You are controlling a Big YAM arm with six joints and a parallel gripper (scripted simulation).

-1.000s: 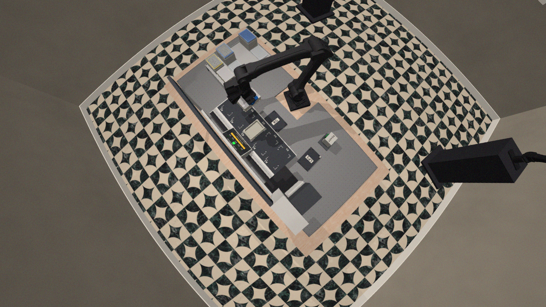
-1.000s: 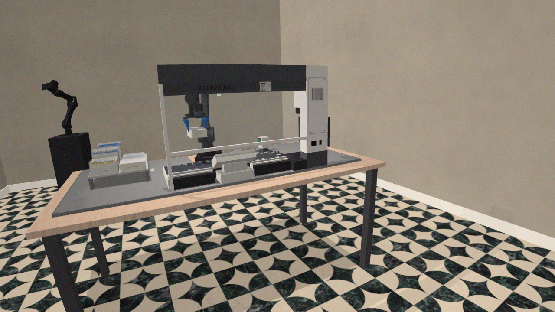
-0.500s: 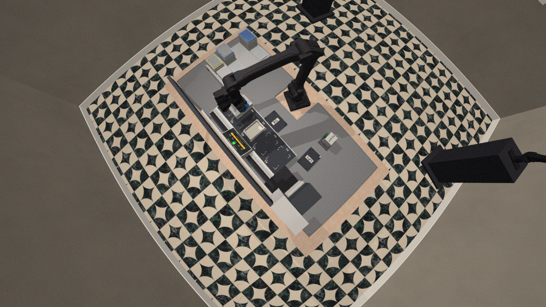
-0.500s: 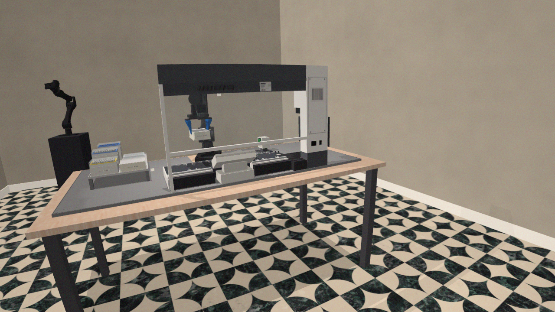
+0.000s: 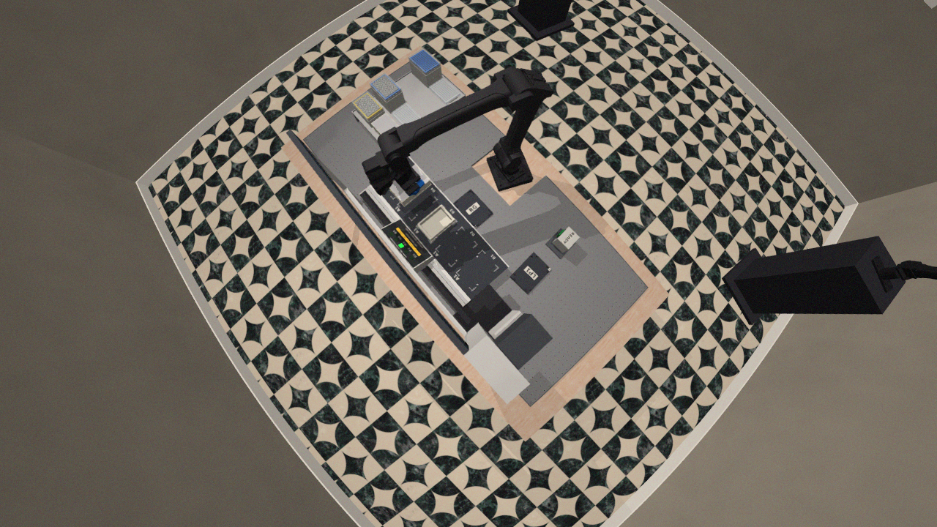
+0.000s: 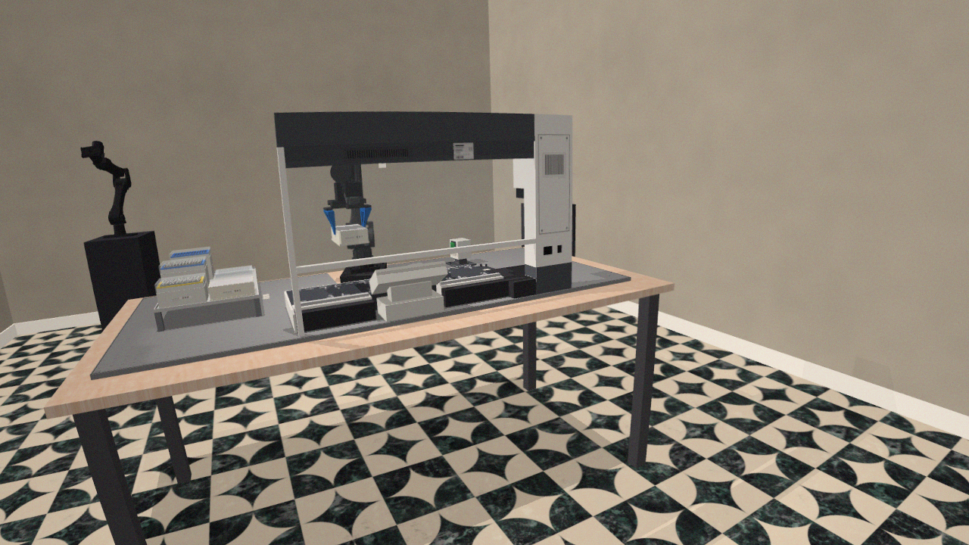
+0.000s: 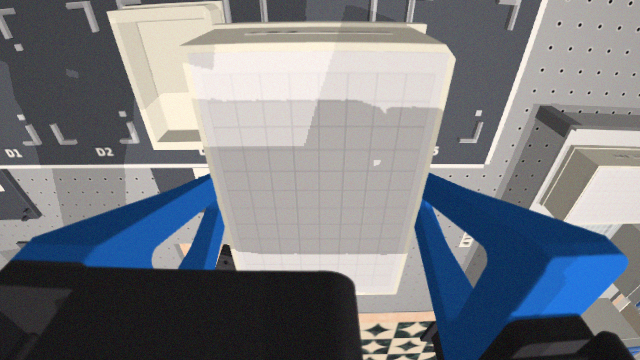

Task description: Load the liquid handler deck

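My gripper [image 5: 405, 188] [image 6: 347, 227] [image 7: 319, 180] is shut on the long sides of a tall cream deep-well block [image 6: 350, 235] [image 7: 320, 125]. Its top is covered by a seal with the well grid showing through. I hold it level, well above the dark deck [image 5: 462, 252] [image 7: 75, 75], over the positions between D3 and the deck's shelf-side end. The open cream one-well reservoir [image 5: 437, 222] [image 7: 150, 65] lies in the brackets at D3, just left of the block in the wrist view. D1 and D2 are bare. The block hides the brackets under it.
The SHELF [image 5: 419, 98] [image 6: 210, 303] holds tip racks [image 5: 425, 65] [image 6: 181, 288] and flat white labware [image 6: 232, 281] [image 7: 595, 185]. The RG nest [image 5: 474, 211], lid park LP1 [image 5: 534, 270] and READY key [image 5: 566, 238] [image 6: 459, 242] stand on the arm's side of the deck. The handler's gantry [image 6: 406, 138] spans overhead.
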